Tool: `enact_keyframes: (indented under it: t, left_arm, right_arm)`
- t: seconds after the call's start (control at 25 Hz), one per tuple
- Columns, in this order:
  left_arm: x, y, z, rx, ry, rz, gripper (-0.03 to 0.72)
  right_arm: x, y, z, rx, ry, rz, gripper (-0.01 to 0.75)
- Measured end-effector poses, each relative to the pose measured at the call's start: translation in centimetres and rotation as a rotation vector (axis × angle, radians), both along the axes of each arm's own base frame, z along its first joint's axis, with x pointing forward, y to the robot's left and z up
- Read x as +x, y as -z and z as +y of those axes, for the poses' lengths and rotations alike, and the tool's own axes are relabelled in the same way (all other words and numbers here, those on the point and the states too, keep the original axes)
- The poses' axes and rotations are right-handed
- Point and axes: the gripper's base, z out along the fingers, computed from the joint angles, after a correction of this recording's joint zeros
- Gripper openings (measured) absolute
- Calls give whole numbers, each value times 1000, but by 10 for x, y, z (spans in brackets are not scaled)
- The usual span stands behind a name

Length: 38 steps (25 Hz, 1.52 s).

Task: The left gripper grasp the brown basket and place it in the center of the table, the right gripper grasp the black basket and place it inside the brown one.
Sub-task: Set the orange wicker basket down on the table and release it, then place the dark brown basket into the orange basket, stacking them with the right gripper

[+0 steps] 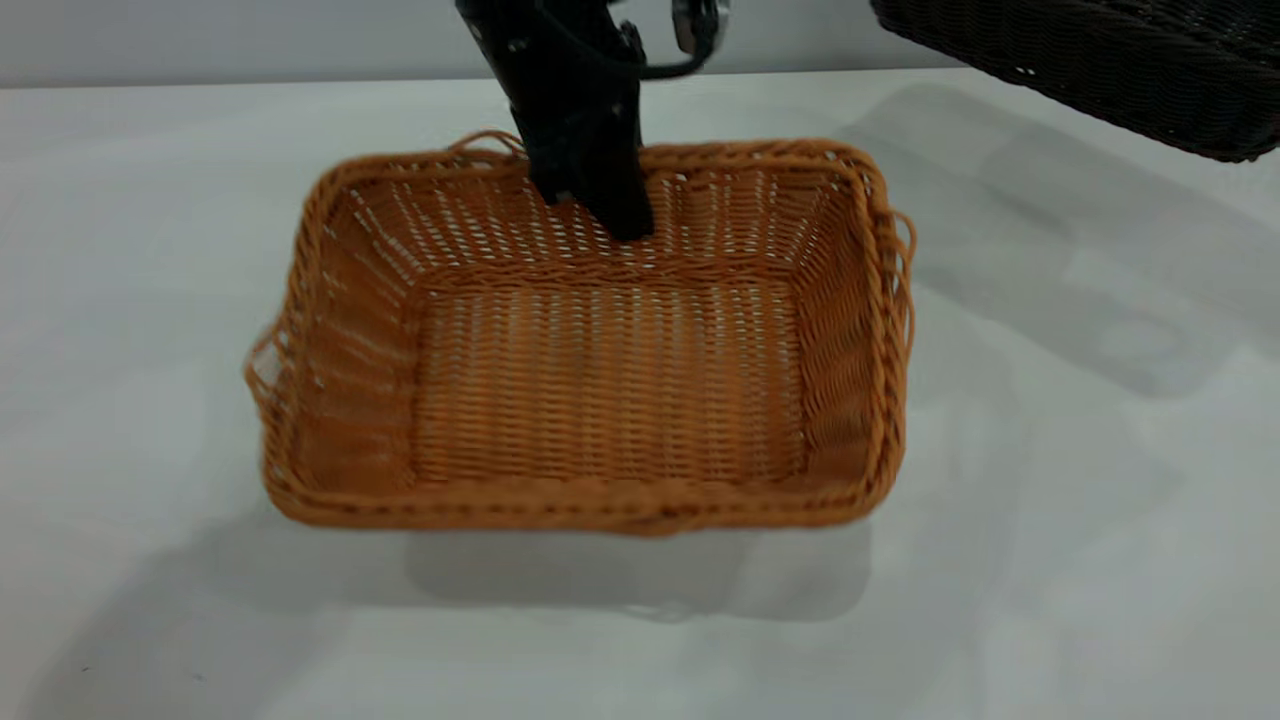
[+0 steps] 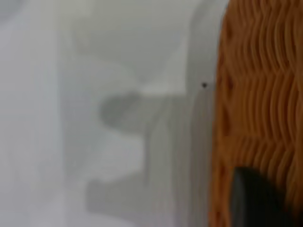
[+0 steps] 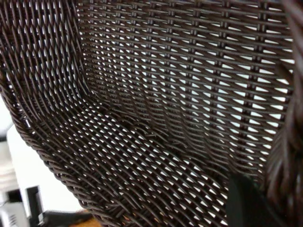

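Soft, even light falls from above. The table [image 1: 1050,560] shows pale overlapping shadows at lower centre and upper right of the exterior view. The left wrist view is heavily blurred; backlight glows through the black basket [image 3: 142,118] weave.

black basket [image 1: 1100,60] cut off, top-right

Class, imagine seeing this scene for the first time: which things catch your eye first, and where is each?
The brown basket dominates mid-table, with the left gripper clamped on its far wall. At the upper right corner, the black basket hangs tilted in the air, off the table.
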Motion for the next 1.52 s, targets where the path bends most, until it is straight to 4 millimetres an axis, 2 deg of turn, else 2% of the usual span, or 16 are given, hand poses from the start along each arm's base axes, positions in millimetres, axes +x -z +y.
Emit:
enact_keyframes:
  t: [0.12, 0.24, 0.32, 0.44, 0.56, 0.68, 0.76, 0.84, 1.0, 1.12, 1.32, 1.52]
  left_arm:
    - [0, 2, -3, -5, -18, -4, 298]
    - [2, 1, -5, -15, -101, -6, 424]
    - [5, -3, -6, -23, -179, -7, 481]
    - [11, -28, 1, -30, -288, -49, 527]
    - [21, -68, 26, -54, -496, -67, 538]
    - [34, -105, 68, -88, -746, -71, 539]
    - [42, -125, 100, -119, -892, -81, 539]
    - [50, -137, 133, -145, -1019, -87, 539]
    - [58, -144, 174, -176, -1154, -97, 539]
    - [61, -144, 187, -194, -1197, -86, 539]
    - [62, -145, 187, -217, -1209, -81, 539]
    - [62, -146, 185, -237, -1203, -70, 539]
  right_arm:
    - [-1, -2, 2, 20, -21, 1, 92]
    - [-2, -3, 4, 33, -33, 2, 92]
    - [-3, -4, 4, 39, -38, 2, 92]
    - [-3, -4, 7, 51, -56, 6, 92]
    - [-1, -4, 17, 48, -93, 15, 92]
    - [3, -2, 38, 44, -155, 46, 92]
    - [6, -1, 63, 36, -231, 74, 92]
    - [6, 1, 84, 25, -301, 101, 92]
    - [4, 3, 131, 6, -445, 145, 92]
    - [1, 3, 165, -2, -535, 169, 92]
    - [-7, 5, 217, -41, -646, 163, 92]
    - [-11, 7, 244, -91, -681, 127, 92]
